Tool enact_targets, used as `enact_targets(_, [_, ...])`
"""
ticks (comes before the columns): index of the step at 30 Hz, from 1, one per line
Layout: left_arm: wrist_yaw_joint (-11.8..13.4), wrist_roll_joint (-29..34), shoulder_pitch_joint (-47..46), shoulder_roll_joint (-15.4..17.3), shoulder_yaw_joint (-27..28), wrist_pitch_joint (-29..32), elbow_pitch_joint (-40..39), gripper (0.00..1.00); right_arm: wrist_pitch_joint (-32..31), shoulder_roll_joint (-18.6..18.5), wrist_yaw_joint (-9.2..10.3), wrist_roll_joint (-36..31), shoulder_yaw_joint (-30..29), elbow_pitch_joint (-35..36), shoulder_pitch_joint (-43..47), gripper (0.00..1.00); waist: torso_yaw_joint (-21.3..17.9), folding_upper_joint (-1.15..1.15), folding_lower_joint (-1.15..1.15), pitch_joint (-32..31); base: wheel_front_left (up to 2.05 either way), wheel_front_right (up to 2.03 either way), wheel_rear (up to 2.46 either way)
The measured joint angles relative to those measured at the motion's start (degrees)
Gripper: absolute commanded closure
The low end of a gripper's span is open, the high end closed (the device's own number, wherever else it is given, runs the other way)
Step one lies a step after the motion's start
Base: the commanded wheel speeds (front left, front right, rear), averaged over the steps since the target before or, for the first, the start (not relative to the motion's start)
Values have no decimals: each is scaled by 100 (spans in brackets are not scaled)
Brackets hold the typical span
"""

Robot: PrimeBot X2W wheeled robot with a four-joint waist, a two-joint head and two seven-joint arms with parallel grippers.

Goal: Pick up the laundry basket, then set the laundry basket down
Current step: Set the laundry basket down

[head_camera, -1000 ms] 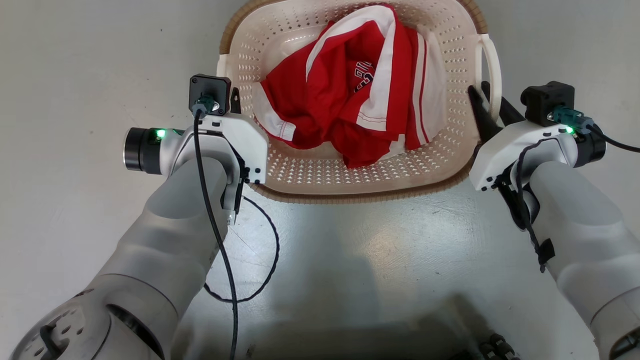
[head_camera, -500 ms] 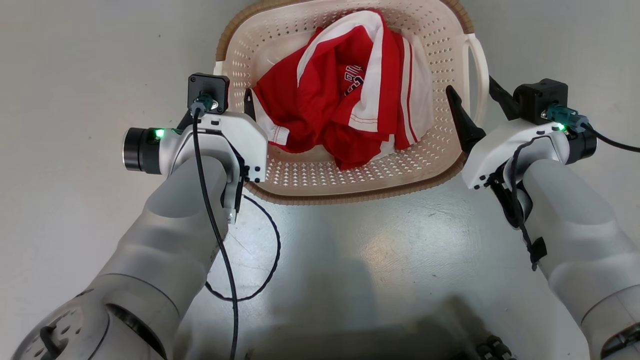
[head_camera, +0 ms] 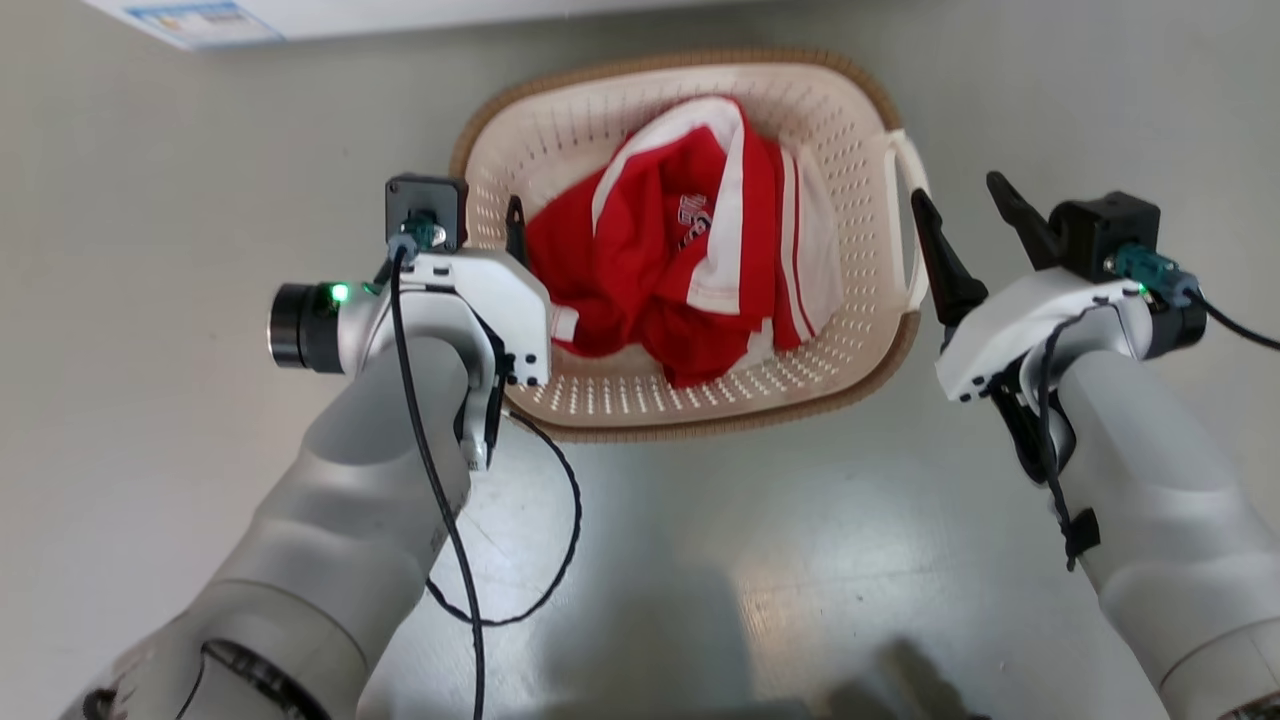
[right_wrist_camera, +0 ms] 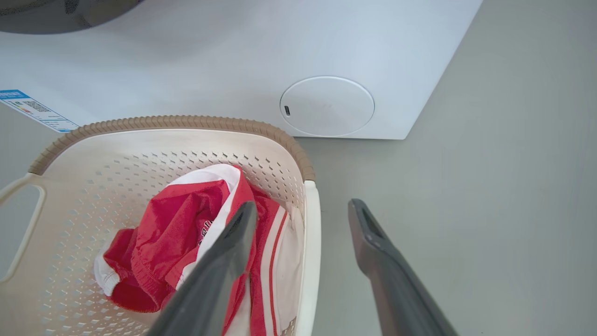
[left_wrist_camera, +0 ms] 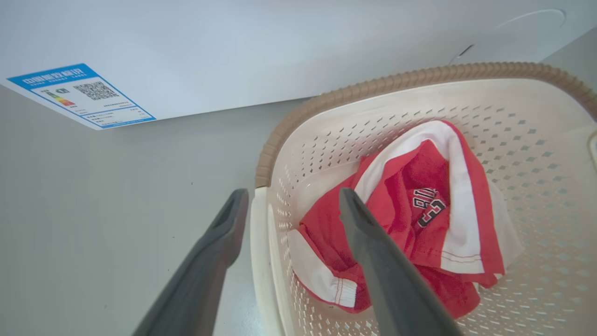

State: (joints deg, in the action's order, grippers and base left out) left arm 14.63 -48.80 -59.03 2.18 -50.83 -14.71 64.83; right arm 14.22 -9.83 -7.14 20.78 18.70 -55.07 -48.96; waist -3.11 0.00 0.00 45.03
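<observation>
Fingers (left_wrist_camera: 210,261) of the left pincer (left_wrist_camera: 292,198) stand spread wide, one outside the left handle (left_wrist_camera: 259,242) and one inside above the red shirt (head_camera: 660,270), pinching nothing. Between the arms the laundry basket (head_camera: 620,395) sits upright on the floor (head_camera: 750,560), just in front of the white washer (right_wrist_camera: 233,60). The right pincer (right_wrist_camera: 303,207) is spread too, straddling the right handle (right_wrist_camera: 310,242) without gripping it. The set-down looks done. The next move calls for lifting both arms straight clear, so that no finger hooks a handle or drags the basket.
</observation>
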Motion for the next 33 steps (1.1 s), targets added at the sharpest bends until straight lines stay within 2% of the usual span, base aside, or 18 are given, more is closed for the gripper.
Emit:
enact_targets(6, [105, 393, 464, 122, 553, 1, -641, 0, 4, 20, 0, -368, -522, 368, 347, 0, 16, 0, 0, -491, 0, 0, 0])
enact_targets(14, [88, 1177, 1578, 211, 1533, 5, -1541, 0, 16, 132, -1, -1131, -1458, 995, 1150, 0, 46, 0, 0, -1466, 0, 0, 0])
enact_targets(24, [-314, 1802, 2923, 246, 2568, 5, -2118, 0, 16, 287, -1, -1585, -1858, 1418, 2117, 0, 107, 0, 0, -2744, 0, 0, 0])
enact_targets(33, [-616, 2167, 4139, 208, 3422, 5, -2752, 0, 16, 360, -1, -1730, -2027, 1869, 3020, 0, 126, 0, 0, -3859, 0, 0, 0])
